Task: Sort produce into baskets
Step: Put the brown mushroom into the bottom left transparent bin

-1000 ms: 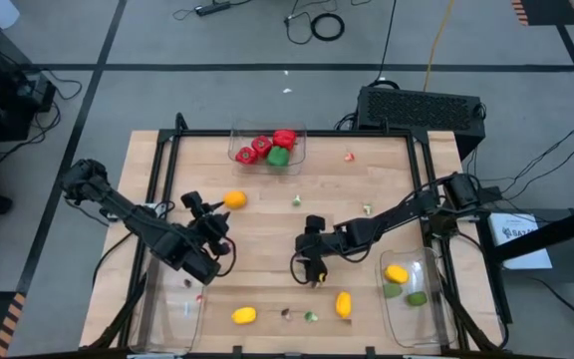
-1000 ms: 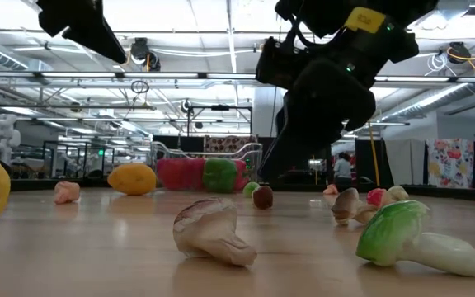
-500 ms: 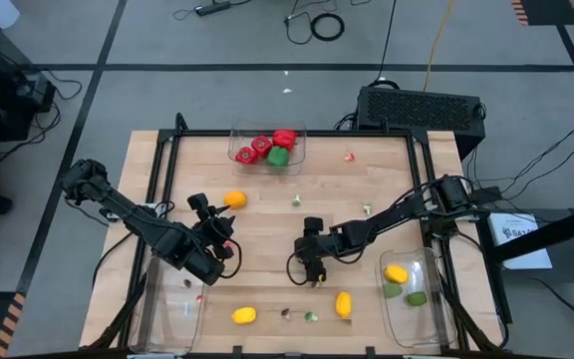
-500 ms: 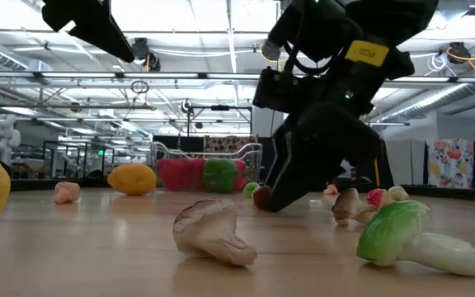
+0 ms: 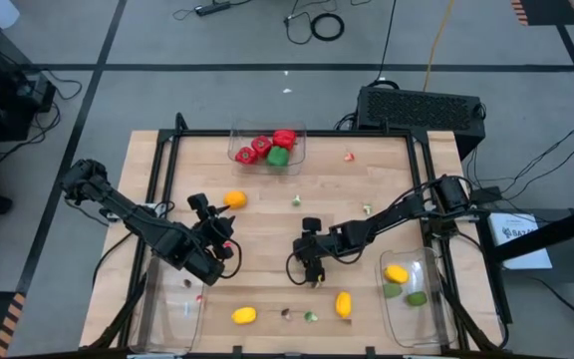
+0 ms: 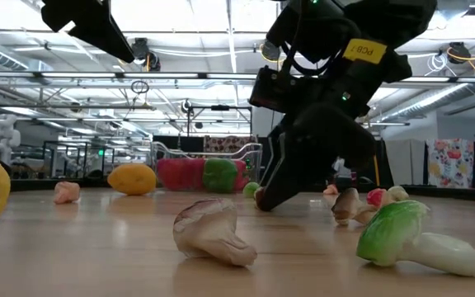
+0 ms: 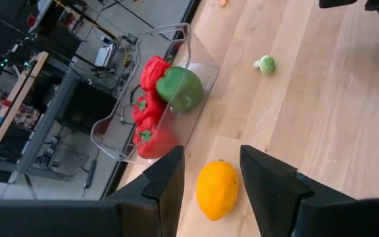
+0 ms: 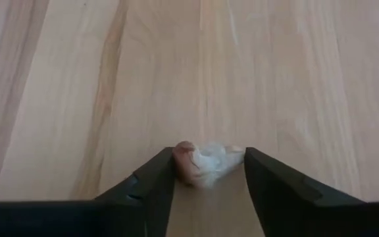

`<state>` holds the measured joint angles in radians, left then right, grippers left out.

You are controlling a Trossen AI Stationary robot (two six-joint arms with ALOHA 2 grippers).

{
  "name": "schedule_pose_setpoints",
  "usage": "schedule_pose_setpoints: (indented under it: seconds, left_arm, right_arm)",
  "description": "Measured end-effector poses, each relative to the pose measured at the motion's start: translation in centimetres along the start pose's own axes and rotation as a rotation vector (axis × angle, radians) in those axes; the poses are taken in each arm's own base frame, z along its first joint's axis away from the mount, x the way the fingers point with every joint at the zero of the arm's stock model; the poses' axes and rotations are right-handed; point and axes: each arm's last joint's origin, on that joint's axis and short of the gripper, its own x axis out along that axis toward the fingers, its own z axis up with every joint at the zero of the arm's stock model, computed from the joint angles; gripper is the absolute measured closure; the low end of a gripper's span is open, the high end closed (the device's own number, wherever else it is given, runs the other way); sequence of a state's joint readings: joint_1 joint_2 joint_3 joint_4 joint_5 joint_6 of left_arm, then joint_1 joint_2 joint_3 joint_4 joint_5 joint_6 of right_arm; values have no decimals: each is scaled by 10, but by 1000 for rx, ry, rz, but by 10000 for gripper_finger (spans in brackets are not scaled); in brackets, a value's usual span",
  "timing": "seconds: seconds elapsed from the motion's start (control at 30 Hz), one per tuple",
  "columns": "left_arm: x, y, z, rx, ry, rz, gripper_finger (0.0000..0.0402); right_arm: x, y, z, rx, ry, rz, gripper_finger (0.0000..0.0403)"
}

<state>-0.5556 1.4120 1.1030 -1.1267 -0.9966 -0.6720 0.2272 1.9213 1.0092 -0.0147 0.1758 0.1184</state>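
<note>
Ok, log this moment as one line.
right gripper: on table, fingers around small red-white piece | left gripper: raised, open, facing orange fruit | grasp unconfirmed

wooden table (image 5: 267, 224), black box (image 5: 422, 107), floor cables (image 5: 312, 20)

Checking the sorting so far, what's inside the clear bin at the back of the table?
The bin holds red peppers and one green pepper. Anything beneath them is hidden.

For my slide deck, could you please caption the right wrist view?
Right gripper fingers bracket a small brown-and-white mushroom-like toy piece on the light wooden tabletop.
</note>
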Motion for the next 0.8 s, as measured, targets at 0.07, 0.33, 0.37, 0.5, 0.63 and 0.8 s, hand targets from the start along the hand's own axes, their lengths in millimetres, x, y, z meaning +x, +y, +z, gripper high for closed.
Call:
schedule_pose_setpoints:
  seconds: [0.07,0.33,0.37,0.5,0.63,0.8]
  left_arm:
    - [0,0,0,0,0,0,247]
    - [0,0,0,-2,-1,0,247]
    - [0,0,0,-5,-3,-2,247]
    - [-1,-6,7,10,-46,-40,247]
    - [-5,-18,22,56,-131,-180,247]
    - [-13,-28,38,97,-239,-379,247]
  right_arm:
    - [0,0,0,0,1,-1,243]
    - [-5,-2,1,-8,6,-6,258]
    - [-7,-2,2,-7,1,10,258]
    - [-24,-1,15,2,-69,93,257]
    - [-44,0,28,-38,-163,177,257]
    - [-64,-2,38,-58,-231,191,257]
